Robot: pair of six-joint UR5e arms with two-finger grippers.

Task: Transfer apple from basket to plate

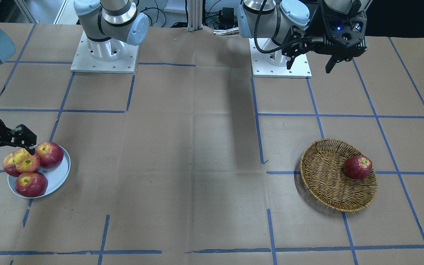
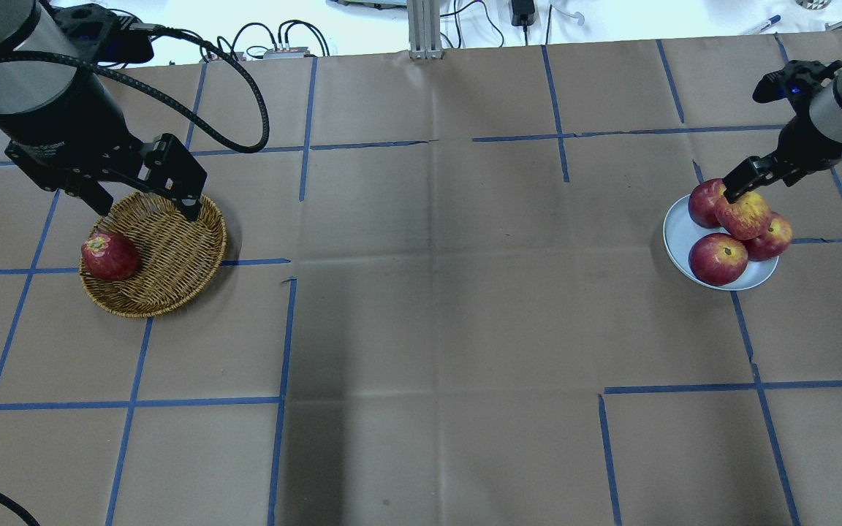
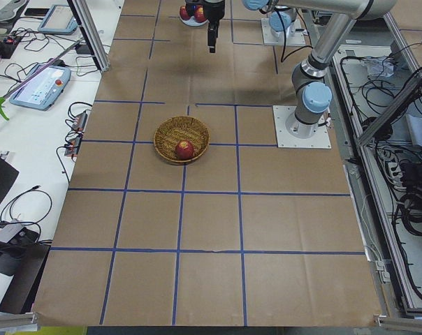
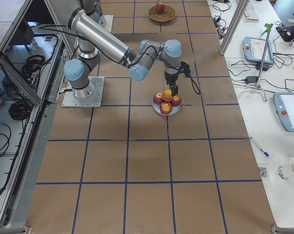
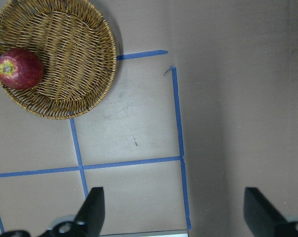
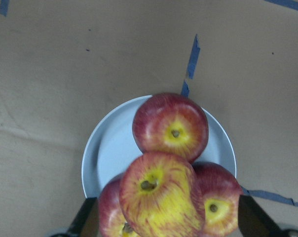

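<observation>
The left gripper [image 2: 147,208], jaws spread, hung high beside the round brown wicker basket [image 2: 172,270]. The yellow-streaked red apple [image 2: 742,214] rested atop three darker red apples [image 2: 717,259] on the small pale blue-grey plate [image 2: 677,234], between the spread jaws of the right gripper [image 6: 168,212]. It was judged rigid, smooth and prone to rolling: grasp across its widest girth.

overhead camera looks forward and down on the table [image 2: 428,292]: basket [image 2: 172,248] left, plate [image 2: 677,226] right. front camera faces it from across, so they swap sides. side cameras watch from each end, far off. wrist cameras point straight down, left high beside the basket, right close over the plate.
</observation>
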